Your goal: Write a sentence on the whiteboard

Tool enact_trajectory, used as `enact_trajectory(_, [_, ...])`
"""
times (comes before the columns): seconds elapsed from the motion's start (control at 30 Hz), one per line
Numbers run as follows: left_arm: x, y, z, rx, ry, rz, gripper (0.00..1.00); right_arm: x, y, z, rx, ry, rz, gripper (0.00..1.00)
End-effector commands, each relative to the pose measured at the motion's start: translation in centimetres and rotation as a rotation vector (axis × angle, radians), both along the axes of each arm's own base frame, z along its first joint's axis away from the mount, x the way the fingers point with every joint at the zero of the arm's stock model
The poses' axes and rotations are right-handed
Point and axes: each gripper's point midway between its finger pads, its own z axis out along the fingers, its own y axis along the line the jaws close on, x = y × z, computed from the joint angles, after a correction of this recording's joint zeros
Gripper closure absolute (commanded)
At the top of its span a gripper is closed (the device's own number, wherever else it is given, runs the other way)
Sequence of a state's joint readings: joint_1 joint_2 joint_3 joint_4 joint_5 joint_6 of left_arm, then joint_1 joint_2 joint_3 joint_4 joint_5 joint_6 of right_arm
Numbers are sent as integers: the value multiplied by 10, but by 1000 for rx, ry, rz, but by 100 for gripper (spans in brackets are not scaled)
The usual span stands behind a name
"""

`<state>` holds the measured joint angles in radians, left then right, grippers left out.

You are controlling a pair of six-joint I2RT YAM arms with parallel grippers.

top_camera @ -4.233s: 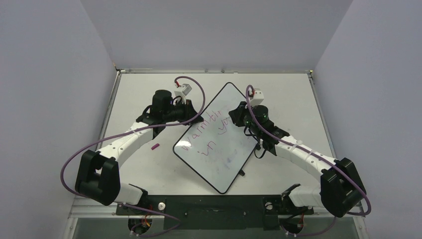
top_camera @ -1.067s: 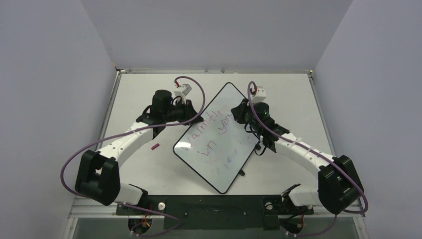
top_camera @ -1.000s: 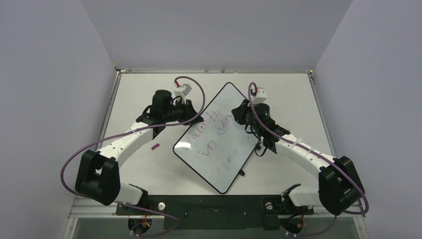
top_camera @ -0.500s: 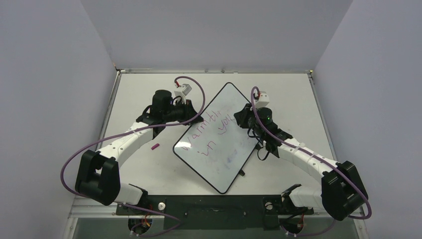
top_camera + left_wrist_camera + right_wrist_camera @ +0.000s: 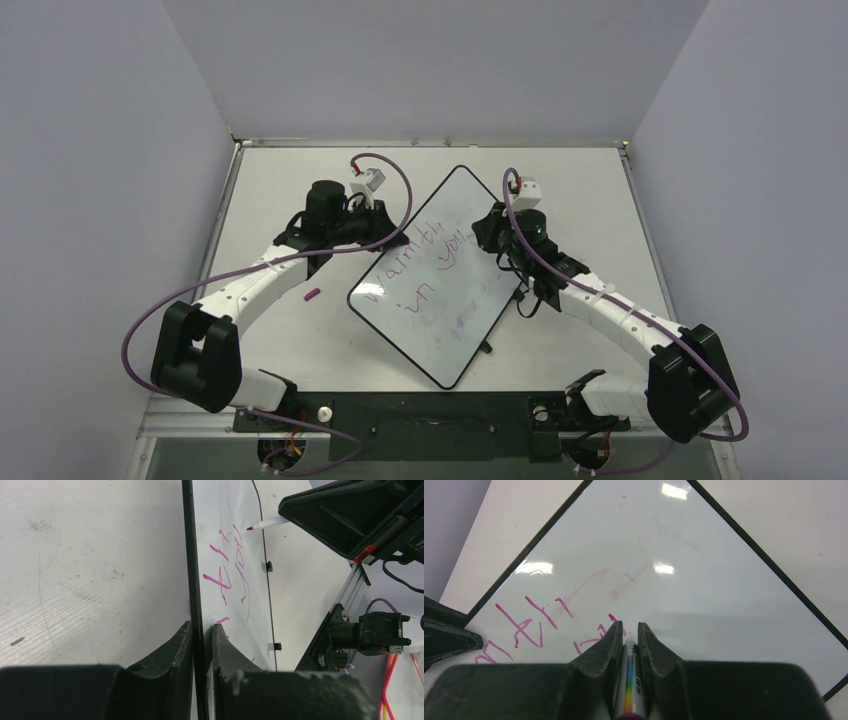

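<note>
Left gripper (image 5: 201,627): clamped on whiteboard (image 5: 440,345) rim, centre frame.
Right gripper (image 5: 626,630): clamped on marker (image 5: 629,702); shifted slightly rightward.
Sentence (image 5: 447,252): line 2 judged unfinished.

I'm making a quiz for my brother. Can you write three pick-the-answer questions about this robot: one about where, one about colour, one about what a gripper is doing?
1. Where does the left gripper grab the board?
A. its black edge
B. its middle
C. nowhere

2. What colour is the writing?
A. green
B. pink
C. blue

3. What is the right gripper doing?
A. hanging open
B. holding a cup
C. squeezing a marker

Answers:
1 A, its two fingers sit on either side of the black edge.
2 B, the letters are pink.
3 C, the marker sits between its closed fingers.
</note>
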<state>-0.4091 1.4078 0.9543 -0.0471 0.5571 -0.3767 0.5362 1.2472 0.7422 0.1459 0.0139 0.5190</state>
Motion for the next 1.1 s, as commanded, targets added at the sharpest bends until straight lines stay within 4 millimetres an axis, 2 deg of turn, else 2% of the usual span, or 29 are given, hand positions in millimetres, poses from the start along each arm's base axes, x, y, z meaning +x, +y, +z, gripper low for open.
enact_trajectory(0.0, [17,8,18,36,-163,20,100,15,0,44,9,-93,-23,100])
enact_trajectory(0.2, [17,8,19,35,-164,20,100,18,3,59,18,-115,-16,100])
enact_trajectory(1.07, [18,7,17,37,-162,18,100,39,14,43,2,-77,2,100])
